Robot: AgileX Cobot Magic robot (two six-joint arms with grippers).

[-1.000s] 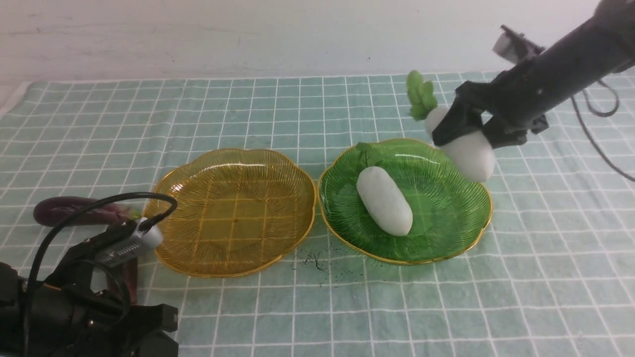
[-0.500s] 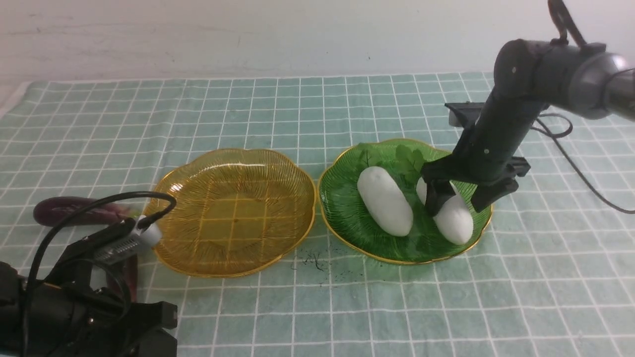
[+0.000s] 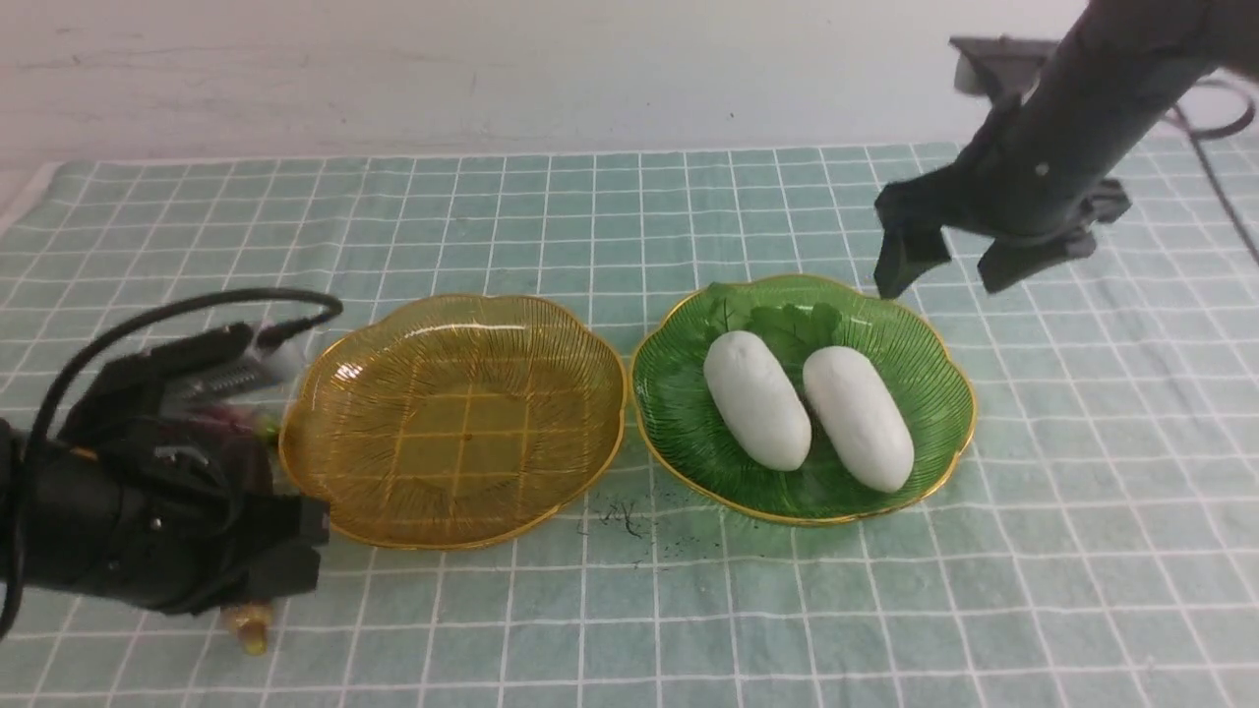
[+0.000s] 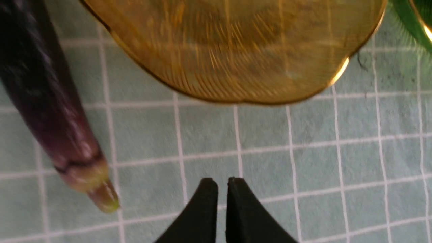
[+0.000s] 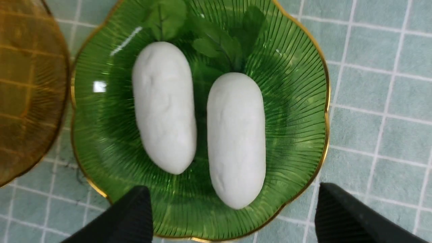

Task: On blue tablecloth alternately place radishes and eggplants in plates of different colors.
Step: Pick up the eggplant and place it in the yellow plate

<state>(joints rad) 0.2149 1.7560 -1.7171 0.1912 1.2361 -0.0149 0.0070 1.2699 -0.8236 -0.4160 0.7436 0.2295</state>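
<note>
Two white radishes [image 3: 757,398] [image 3: 859,418] lie side by side in the green plate [image 3: 689,433] on the blue tablecloth [image 3: 590,216]. They show in the right wrist view too [image 5: 163,104] [image 5: 236,135]. The amber plate [image 3: 452,418] is empty. My right gripper [image 3: 942,282] is open and empty, raised over the green plate's far right rim. My left gripper [image 4: 222,184] is shut and empty, raised well above the cloth. It is beside the stem end of a purple eggplant [image 4: 44,101] and in front of the amber plate [image 4: 243,50]. The other eggplant is hidden behind my left arm [image 3: 148,492].
The eggplant's yellow-green stem tip [image 3: 246,629] pokes out under my left arm near the table's front edge. Dark specks [image 3: 625,516] lie on the cloth between the plates. A pale wall runs behind the table.
My right gripper set the second radish down in the green plate, opened and rose toward the back. My left arm lifted and moved over the eggplants.
</note>
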